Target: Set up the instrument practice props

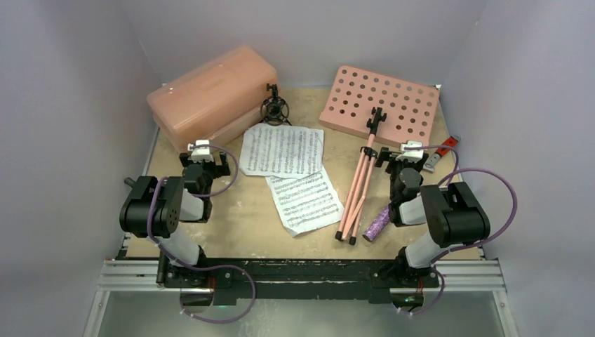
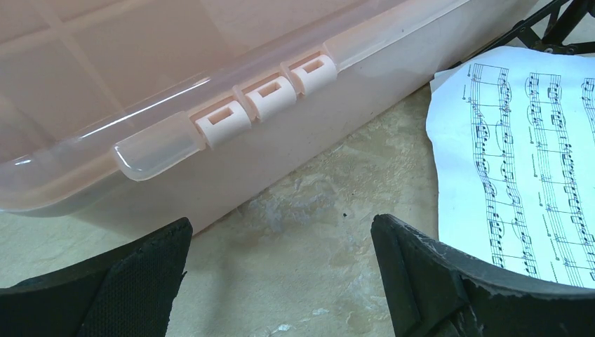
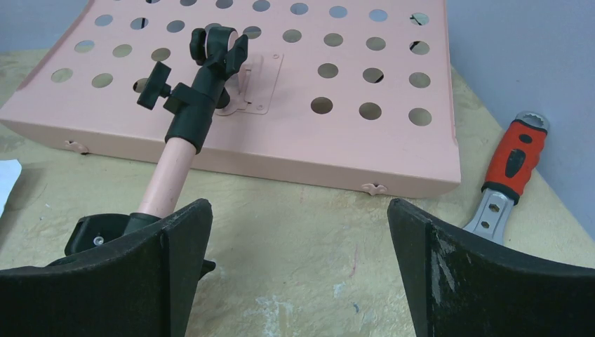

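Note:
The pink perforated stand desk (image 1: 382, 107) lies flat at the back right, also in the right wrist view (image 3: 281, 84). The folded pink tripod legs (image 1: 358, 189) lie beside it, their black clamp head (image 3: 210, 63) resting against the desk. Two sheet-music pages (image 1: 283, 149) (image 1: 305, 200) lie mid-table; one shows in the left wrist view (image 2: 523, 161). The glittery purple microphone (image 1: 377, 222) lies by the right arm. The black shock-mount tripod (image 1: 275, 109) stands at the back. My left gripper (image 2: 281, 274) is open over bare table. My right gripper (image 3: 300, 274) is open, just right of the tripod pole.
A big pink plastic case (image 1: 210, 95) stands at the back left, its hinged edge (image 2: 266, 98) close before the left gripper. A red-handled wrench (image 3: 516, 168) lies at the right by the wall (image 1: 443, 151). Grey walls enclose the table.

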Motion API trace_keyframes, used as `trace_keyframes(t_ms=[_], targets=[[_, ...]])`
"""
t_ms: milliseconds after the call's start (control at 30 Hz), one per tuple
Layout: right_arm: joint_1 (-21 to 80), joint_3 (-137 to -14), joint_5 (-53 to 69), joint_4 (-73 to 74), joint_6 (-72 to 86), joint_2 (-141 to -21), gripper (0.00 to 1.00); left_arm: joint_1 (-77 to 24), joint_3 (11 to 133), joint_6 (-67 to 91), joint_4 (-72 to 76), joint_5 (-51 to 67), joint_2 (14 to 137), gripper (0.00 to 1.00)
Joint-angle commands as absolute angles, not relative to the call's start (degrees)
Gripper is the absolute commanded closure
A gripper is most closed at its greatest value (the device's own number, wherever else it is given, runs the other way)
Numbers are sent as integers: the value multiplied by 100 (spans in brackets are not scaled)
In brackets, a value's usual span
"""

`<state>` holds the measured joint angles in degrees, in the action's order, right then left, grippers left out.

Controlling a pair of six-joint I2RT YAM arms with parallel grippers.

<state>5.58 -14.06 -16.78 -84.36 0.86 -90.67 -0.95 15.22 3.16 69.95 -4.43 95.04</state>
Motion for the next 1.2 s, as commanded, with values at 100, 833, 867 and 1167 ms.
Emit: trace_keyframes(t_ms=[100,833,867,1167], targets=[[574,-1459,-1641,-8776,24,-9007,2,-134,1608,190,7159,-377,9501,1],[642,-1084,-1858,-7641,156,-7139,2,-139,1933,1245,3329,46,5724,1],[643,-1282,-2005,-6735,315,-6759,2,-138,2037,1474,2880,17,5457,1],[634,-2927,-2554,-1680,2894,-5518,2,-125,3736,2849,-1813,-1523,5240,1]])
